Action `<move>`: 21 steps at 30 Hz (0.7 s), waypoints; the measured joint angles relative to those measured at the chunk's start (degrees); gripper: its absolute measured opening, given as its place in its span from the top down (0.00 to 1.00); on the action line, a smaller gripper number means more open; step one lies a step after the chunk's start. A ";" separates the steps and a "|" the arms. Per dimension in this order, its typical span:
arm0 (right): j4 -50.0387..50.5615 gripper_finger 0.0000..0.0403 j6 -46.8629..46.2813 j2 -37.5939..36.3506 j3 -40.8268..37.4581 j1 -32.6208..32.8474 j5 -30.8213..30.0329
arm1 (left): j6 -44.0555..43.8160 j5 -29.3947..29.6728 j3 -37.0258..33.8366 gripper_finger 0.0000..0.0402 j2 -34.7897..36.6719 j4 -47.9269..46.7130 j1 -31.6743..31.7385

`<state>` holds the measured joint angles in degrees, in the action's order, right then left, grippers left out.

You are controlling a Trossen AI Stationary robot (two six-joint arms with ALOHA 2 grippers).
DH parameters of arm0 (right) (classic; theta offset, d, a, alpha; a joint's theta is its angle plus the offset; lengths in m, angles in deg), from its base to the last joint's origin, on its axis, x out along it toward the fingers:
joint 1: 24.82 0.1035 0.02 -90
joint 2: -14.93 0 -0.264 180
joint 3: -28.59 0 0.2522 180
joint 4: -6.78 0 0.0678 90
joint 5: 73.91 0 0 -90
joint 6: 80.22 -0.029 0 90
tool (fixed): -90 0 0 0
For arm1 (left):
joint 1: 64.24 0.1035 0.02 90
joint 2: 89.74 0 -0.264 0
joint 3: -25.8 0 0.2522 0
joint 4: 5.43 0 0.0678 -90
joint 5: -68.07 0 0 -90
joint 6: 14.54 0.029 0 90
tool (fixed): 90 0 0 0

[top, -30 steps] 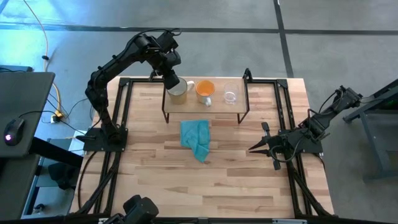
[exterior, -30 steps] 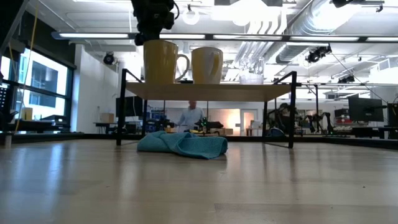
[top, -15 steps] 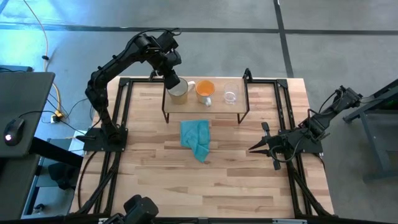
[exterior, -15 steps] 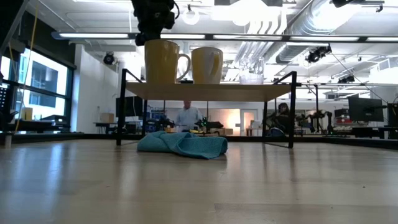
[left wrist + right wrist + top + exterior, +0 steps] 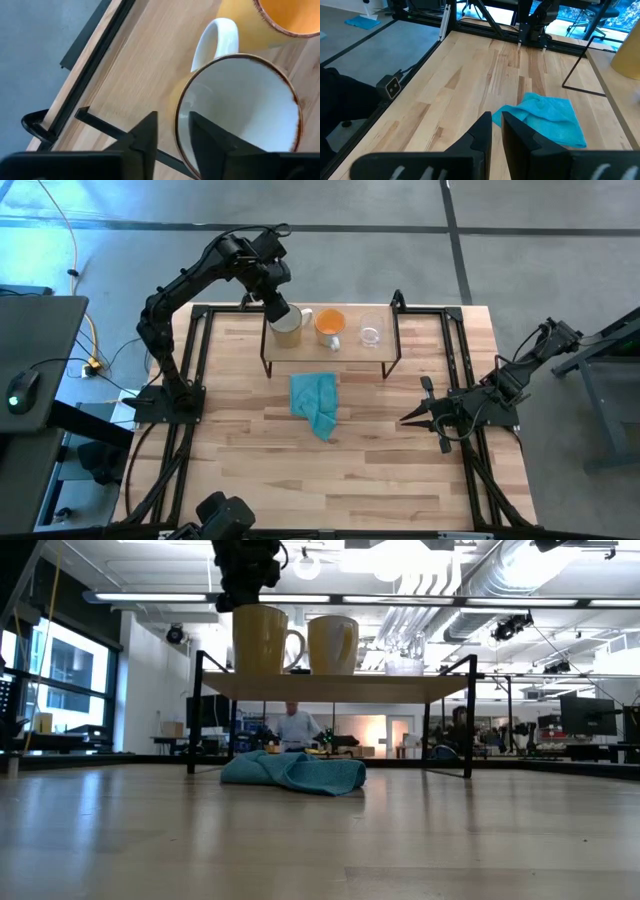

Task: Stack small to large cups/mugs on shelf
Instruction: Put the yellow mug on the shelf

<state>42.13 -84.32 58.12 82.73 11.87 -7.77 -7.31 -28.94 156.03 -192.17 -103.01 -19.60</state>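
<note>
On the low light-wood shelf point(image 5: 328, 354) above the bench, the left end effector point(image 5: 172, 132) has let go of the large cream ceramic mug's point(image 5: 240, 110) rim; withdraw vertically, clear of the orange mug point(image 5: 330, 326), while the right end effector point(image 5: 496, 125), nearly closed and empty, waits.

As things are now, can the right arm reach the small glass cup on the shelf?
Probably yes. The right gripper waits at the table's right edge. The glass cup stands at the shelf's right end, open from above, apart from the orange mug.
</note>
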 joint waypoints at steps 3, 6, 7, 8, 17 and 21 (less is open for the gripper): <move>0.00 0.92 0.00 0.01 0.00 0.01 0.00 | 0.00 0.01 0.00 0.68 0.00 0.00 0.00; 0.00 0.92 0.02 0.00 0.00 0.01 -0.01 | 0.00 0.03 0.00 0.62 0.00 -0.02 0.00; 0.00 0.92 0.02 -0.01 0.00 0.01 -0.02 | 0.00 0.03 0.00 0.61 0.00 -0.02 0.00; 0.00 0.92 0.01 0.00 0.00 0.01 0.00 | 0.00 0.05 0.00 0.60 0.00 -0.04 0.00; 0.00 0.92 0.01 0.00 0.00 0.01 0.00 | -0.02 0.21 0.00 0.59 0.00 0.02 0.02; 0.00 0.92 0.02 -0.01 0.00 0.01 0.00 | 0.00 0.21 0.02 0.57 0.00 0.05 0.02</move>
<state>42.13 -84.29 58.11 82.73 11.88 -7.77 -7.32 -28.74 156.05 -192.17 -102.96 -19.58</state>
